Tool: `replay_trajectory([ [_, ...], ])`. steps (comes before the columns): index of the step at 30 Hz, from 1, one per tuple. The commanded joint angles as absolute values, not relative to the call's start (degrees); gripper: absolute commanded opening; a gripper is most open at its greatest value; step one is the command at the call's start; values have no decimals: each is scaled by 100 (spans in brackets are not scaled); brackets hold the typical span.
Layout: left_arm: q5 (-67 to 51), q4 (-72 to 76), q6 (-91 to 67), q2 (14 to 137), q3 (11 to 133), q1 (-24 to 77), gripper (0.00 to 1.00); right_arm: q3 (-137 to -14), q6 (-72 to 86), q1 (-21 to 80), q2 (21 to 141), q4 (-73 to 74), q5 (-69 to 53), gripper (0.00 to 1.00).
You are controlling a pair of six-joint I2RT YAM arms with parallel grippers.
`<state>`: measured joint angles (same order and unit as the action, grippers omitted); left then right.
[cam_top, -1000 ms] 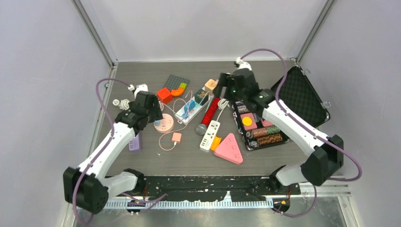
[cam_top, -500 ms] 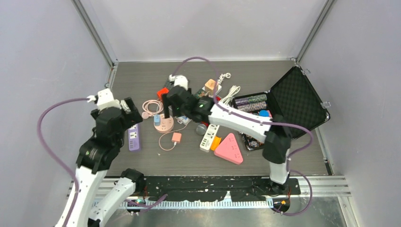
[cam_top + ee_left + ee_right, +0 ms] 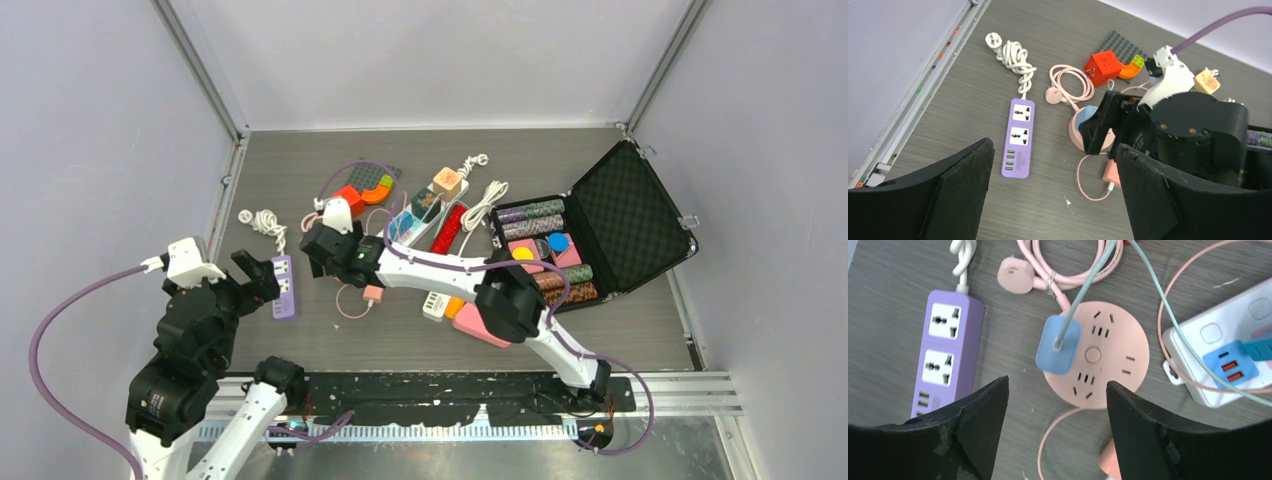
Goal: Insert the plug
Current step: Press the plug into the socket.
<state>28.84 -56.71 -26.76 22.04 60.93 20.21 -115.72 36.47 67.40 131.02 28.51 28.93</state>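
Top view: the right arm reaches across the table to left of centre, its wrist low over the tangle of cords. The left arm sits at lower left, with its jaws near the purple strip. The plug itself is hidden under the right wrist here

Left wrist view: the left jaws stand wide open and hold nothing. They frame the purple strip at centre left. The white cord lies at upper left. The right arm's wrist fills the right side and covers most of the round socket; a bit of the blue plug shows at its edge

Right wrist view: the right jaws are spread wide with nothing between them, hanging over the round socket at centre. The blue plug sits flat on the socket's left part, and its teal cable runs to the top of the frame. The purple strip lies at left, apart from the socket. A white strip at right carries a blue panel with two USB ports.

By my reading the insertion looks done, or nearly so, and the step in hand is bringing the open right jaws down to the plug. I cannot tell whether the pins are fully home. The next move calls for a grip on the plug, or a light press on the plug's back if it stands proud
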Motion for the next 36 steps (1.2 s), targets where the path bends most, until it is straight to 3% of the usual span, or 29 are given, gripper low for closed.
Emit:
replay_trajectory([
  [1, 2789, -5864, -2548, 2065, 6003, 2039, 91, -12251, 3802, 6759, 13408, 2517, 3578, 74],
  [6, 2833, -6069, -2496, 2051, 5976, 2039, 91, -12458, 3635, 6761, 13809, 2084, 3552, 66],
  [8, 2859, -6081, -2450, 2019, 5939, 2039, 91, -12776, 3607, 6761, 14006, 2153, 3528, 60],
  [12, 2923, -6066, -2345, 1987, 5889, 2039, 91, -12989, 3561, 6768, 14235, 2199, 3550, 37],
  [14, 2979, -6061, -2294, 1987, 5879, 2039, 92, -13075, 3573, 6771, 14321, 2294, 3596, 33],
  [19, 3022, -6033, -2205, 1944, 5857, 2039, 92, -13103, 3573, 6782, 14426, 2539, 3756, 32],
  [24, 3049, -6025, -2146, 1938, 5819, 2039, 93, -12956, 3392, 6802, 14400, 2375, 3784, 57],
  [28, 3092, -6046, -2105, 1921, 5819, 2039, 93, -12847, 3157, 6816, 14306, 2092, 3840, 66],
  [36, 3163, -6076, -2056, 1873, 5799, 2039, 94, -13046, 3010, 6821, 14436, 2114, 3885, 37],
])
